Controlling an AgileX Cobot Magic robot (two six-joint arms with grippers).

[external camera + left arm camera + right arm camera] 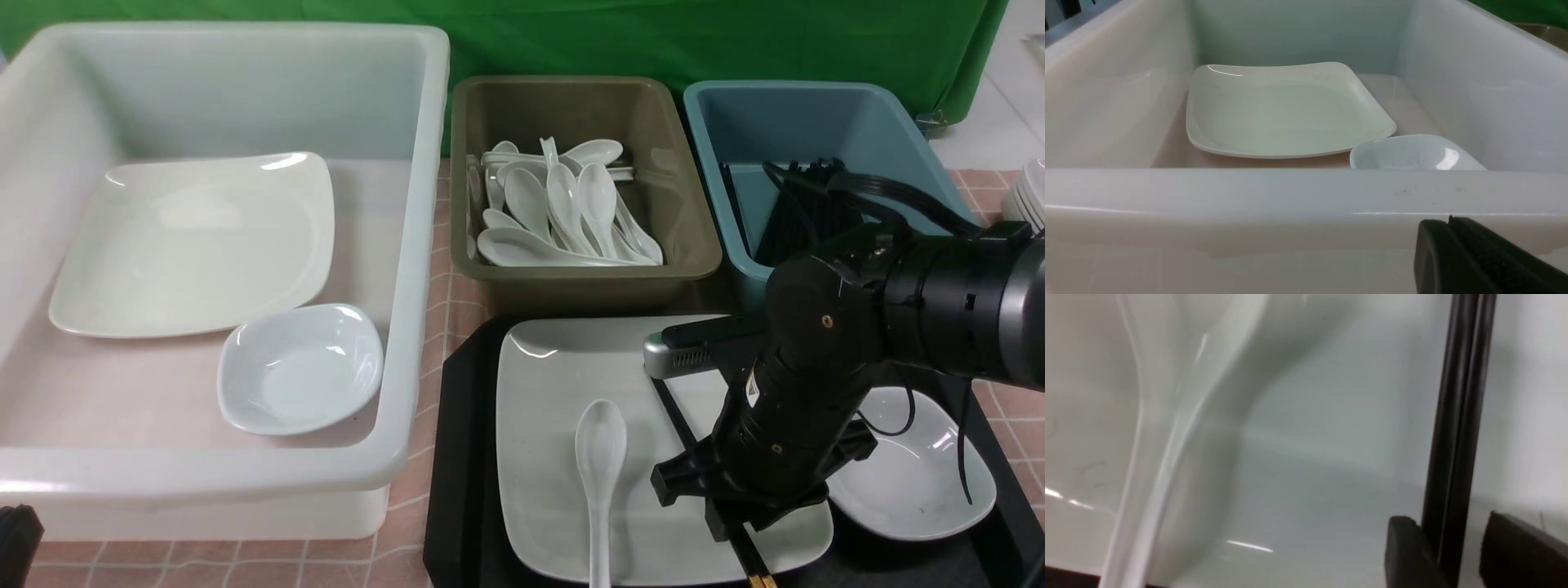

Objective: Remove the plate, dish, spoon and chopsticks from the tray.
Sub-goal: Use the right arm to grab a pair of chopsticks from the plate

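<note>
The black tray holds the large white plate. On the plate lie the spoon and the black chopsticks; the small dish sits on the tray to the plate's right. My right gripper points down over the plate's right part. In the right wrist view it straddles the chopsticks: one finger touches them, the other stands a little apart. The spoon's handle lies still on the plate. My left gripper is shut and empty, low before the white tub's near wall.
A big white tub at left holds a creamier plate and a bluish dish. Behind the tray, a brown bin holds several spoons; a blue bin holds black chopsticks.
</note>
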